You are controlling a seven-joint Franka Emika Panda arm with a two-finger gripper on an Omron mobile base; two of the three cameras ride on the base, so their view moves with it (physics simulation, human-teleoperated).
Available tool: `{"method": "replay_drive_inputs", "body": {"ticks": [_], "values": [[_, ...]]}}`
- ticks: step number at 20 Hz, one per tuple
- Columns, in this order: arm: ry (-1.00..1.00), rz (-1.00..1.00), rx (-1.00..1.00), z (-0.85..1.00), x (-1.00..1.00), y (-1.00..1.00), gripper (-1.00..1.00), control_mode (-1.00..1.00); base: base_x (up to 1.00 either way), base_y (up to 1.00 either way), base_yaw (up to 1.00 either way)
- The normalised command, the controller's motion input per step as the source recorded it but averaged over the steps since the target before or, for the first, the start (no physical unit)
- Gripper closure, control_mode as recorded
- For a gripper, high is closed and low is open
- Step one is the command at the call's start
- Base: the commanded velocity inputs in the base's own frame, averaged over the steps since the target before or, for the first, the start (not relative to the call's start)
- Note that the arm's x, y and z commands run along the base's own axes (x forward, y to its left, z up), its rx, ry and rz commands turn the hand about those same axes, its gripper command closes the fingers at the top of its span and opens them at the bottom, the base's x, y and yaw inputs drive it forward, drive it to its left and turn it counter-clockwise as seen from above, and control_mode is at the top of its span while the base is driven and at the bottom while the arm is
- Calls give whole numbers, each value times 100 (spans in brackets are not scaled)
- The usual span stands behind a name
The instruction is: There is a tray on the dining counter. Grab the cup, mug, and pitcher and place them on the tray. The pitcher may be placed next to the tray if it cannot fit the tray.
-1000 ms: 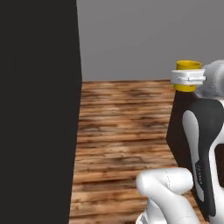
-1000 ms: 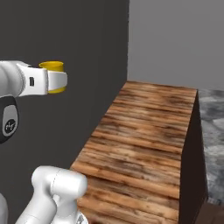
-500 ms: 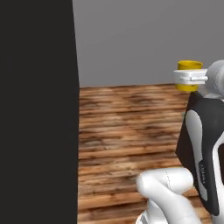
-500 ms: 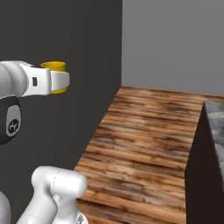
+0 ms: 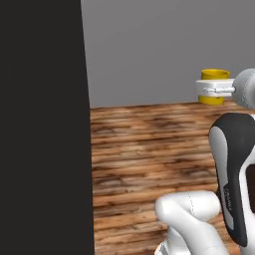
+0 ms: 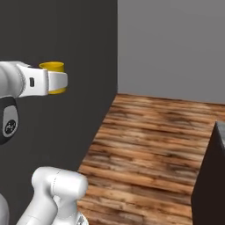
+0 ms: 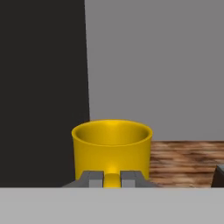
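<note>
Mug (image 7: 112, 148) upright, its visible interior bare, handle clamped in pincer (image 7: 112, 178).

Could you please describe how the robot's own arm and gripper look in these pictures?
The arm is glossy white with rounded segments and dark grey-black panels at the joints. The gripper has a boxy white hand body and two small square dark grey finger tips. No cables show.

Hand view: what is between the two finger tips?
The mug's yellow handle sits between the hand's finger tips, which are shut on it.
</note>
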Motion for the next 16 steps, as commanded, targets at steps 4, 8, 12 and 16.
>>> {"method": "replay_drive_inputs", "body": {"ticks": [4,8,12,16], "values": [[0,0,0,0,0,0,100,100,100,0,-11],[0,0,0,0,0,0,100,100,100,3,-12],[0,0,0,0,0,0,100,100,100,15,-20],[0,0,0,0,0,0,100,100,100,28,-36]]}}
